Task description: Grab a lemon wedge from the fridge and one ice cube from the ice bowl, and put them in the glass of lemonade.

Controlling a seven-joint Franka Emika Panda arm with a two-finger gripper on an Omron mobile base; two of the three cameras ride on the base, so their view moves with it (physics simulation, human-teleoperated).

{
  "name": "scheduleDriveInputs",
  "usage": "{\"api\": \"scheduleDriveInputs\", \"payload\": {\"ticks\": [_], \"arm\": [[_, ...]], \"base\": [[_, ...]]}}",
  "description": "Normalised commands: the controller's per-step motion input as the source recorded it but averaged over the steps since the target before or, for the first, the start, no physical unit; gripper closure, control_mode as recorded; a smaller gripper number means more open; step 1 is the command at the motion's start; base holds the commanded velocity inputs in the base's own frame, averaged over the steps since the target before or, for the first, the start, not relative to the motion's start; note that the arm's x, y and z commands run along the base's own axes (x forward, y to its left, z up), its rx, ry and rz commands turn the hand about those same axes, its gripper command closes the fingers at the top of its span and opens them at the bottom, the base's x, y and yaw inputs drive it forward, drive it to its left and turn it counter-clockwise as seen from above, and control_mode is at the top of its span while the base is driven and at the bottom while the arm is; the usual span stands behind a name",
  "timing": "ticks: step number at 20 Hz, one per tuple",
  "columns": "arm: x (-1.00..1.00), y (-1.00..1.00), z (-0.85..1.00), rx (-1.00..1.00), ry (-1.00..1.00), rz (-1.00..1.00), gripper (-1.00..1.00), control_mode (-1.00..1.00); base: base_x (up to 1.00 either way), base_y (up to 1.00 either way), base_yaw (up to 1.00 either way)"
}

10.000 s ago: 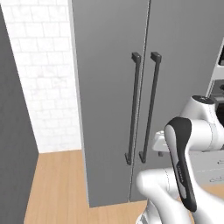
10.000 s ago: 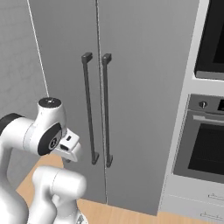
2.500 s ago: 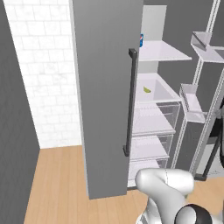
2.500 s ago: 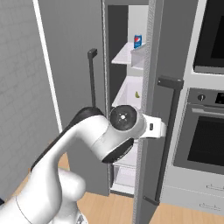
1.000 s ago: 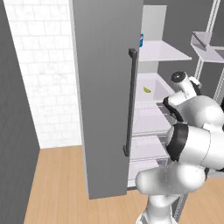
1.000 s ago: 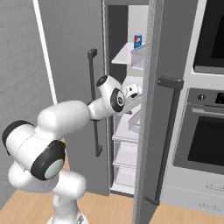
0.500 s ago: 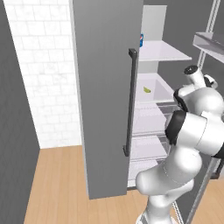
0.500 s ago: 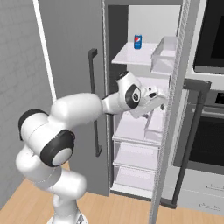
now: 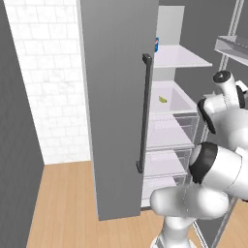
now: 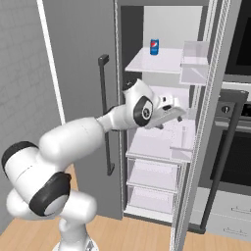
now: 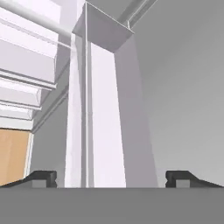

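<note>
Grey fridge (image 9: 116, 97) standing open, so step 1 looks done. Lemon wedge (image 9: 163, 100) sitting on middle shelf, roughly 9 o'clock of arm in left base view. Gripper (image 11: 111, 177) spread wide, holding nothing. Wedge grab, ice cube, drop into glass all left.

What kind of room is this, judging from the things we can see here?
Most likely a home kitchen: a tall grey fridge stands open, with a soda can on its top shelf and a lemon wedge lower down, and a built-in oven is beside it.
</note>
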Motion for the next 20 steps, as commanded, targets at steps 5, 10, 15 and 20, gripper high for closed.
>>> {"api": "scheduleDriveInputs", "payload": {"ticks": [5,10,15,20], "arm": [[-0.27,1.00,0.55,0.00,-0.39,0.01,-1.00,-1.00],[-0.43,1.00,0.04,0.14,-0.21,0.00,-1.00,-1.00],[-0.62,1.00,0.00,0.39,-0.15,0.00,-1.00,-1.00],[-0.70,1.00,-0.05,0.55,-0.03,0.06,-1.00,-1.00]], "base": [[0.00,0.00,0.00],[0.00,0.00,0.00],[0.00,0.00,0.00],[0.00,0.00,0.00]]}}
